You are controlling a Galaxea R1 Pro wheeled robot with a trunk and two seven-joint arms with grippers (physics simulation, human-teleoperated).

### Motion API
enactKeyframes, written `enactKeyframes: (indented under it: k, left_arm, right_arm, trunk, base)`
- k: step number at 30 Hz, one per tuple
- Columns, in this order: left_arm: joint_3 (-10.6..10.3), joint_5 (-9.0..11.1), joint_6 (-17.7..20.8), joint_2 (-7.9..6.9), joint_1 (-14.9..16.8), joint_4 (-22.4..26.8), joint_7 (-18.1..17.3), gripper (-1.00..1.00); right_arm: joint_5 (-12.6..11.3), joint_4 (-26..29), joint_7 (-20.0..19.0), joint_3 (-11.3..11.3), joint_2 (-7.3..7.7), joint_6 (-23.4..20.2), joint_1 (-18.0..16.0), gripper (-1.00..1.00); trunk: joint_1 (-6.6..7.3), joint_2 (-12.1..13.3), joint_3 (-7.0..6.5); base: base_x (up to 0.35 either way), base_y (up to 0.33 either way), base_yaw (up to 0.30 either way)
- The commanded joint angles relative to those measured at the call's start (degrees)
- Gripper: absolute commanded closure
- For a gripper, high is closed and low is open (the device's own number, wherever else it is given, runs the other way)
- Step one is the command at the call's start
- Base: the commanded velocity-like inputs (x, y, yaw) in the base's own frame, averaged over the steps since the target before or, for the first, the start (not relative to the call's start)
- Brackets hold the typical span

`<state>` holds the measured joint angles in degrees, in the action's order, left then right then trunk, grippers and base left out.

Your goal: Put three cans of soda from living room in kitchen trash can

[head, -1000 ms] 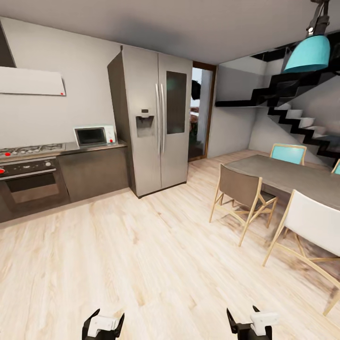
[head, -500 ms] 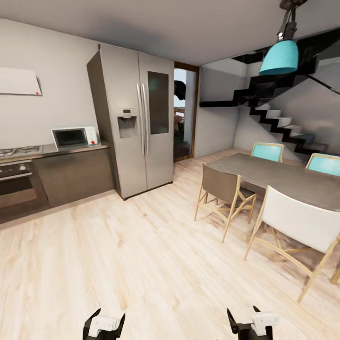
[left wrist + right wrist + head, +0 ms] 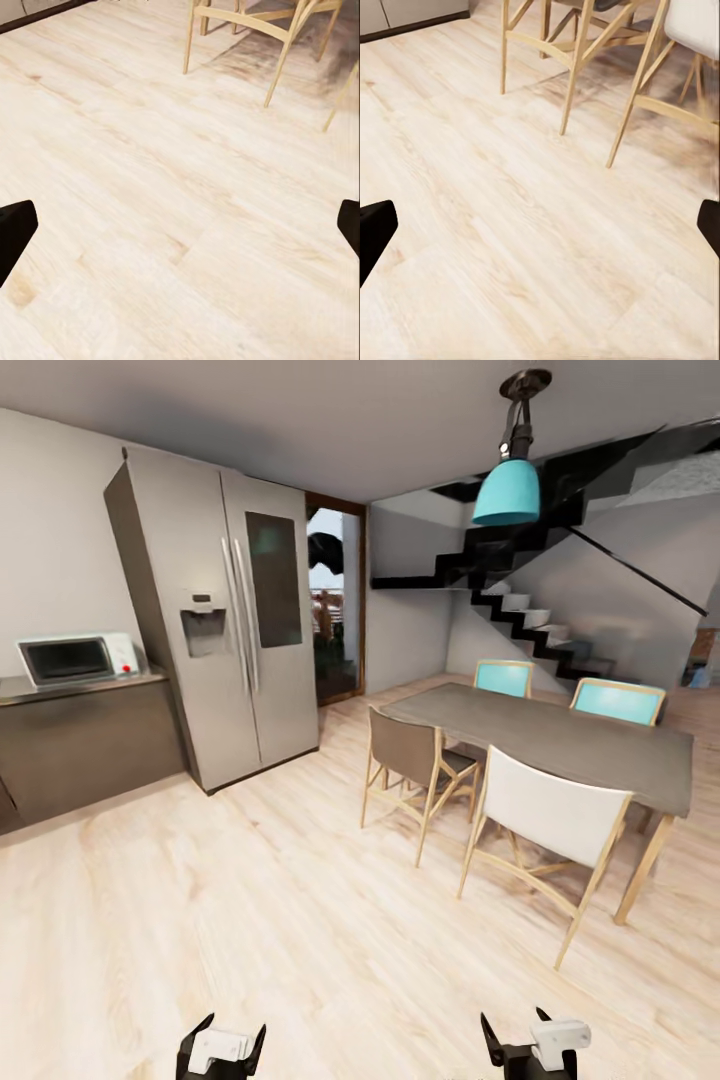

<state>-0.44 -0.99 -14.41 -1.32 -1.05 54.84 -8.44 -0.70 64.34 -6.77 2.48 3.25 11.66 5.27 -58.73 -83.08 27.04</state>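
Two grippers hang low at the bottom edge of the head view, the left gripper [image 3: 220, 1050] and the right gripper [image 3: 528, 1048], both with fingers spread wide and nothing between them. In each wrist view the dark fingertips sit at opposite edges of the picture, with bare light wood floor [image 3: 280, 920] between them.

The robot stands in an open kitchen and dining area. To the left is a tall steel fridge [image 3: 215, 620] beside a grey counter [image 3: 85, 735] that carries a small white microwave [image 3: 75, 658]. Right of the fridge a wood-framed doorway [image 3: 335, 605] opens to the outside. Ahead and to the right stands a grey dining table [image 3: 560, 735] with wood-legged chairs around it: a brown chair [image 3: 405, 750] and a white chair [image 3: 545, 810] on the near side, two turquoise chairs on the far side. A turquoise pendant lamp [image 3: 507, 490] hangs above the table, and a black staircase [image 3: 520, 610] climbs the back wall.

No soda can and no bin can be seen from here, so which way they lie from either gripper, and which arm is nearer, cannot be told. By my judgement the robot is in transit and must first find the cans; both empty grippers are equally ready.
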Motion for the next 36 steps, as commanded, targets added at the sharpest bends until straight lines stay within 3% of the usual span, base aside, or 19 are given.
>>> enactKeyframes:
  k: [1,36]
  left_arm:
    - [0.0,0.0,0.0,0.0,0.0,0.0,0.0,-1.0]
    - [-0.09,-0.06,0.0,0.0,0.0,0.0,0.26,-1.0]
  right_arm:
    - [0.0,0.0,0.0,0.0,0.0,-0.01,0.0,-1.0]
    - [0.0,0.0,0.0,0.06,0.01,0.02,0.0,-1.0]
  trunk:
    - [0.0,0.0,-0.03]
    - [0.0,0.0,-1.03]
  base:
    - [0.0,-0.289,-0.249]
    - [0.0,-0.289,-0.249]
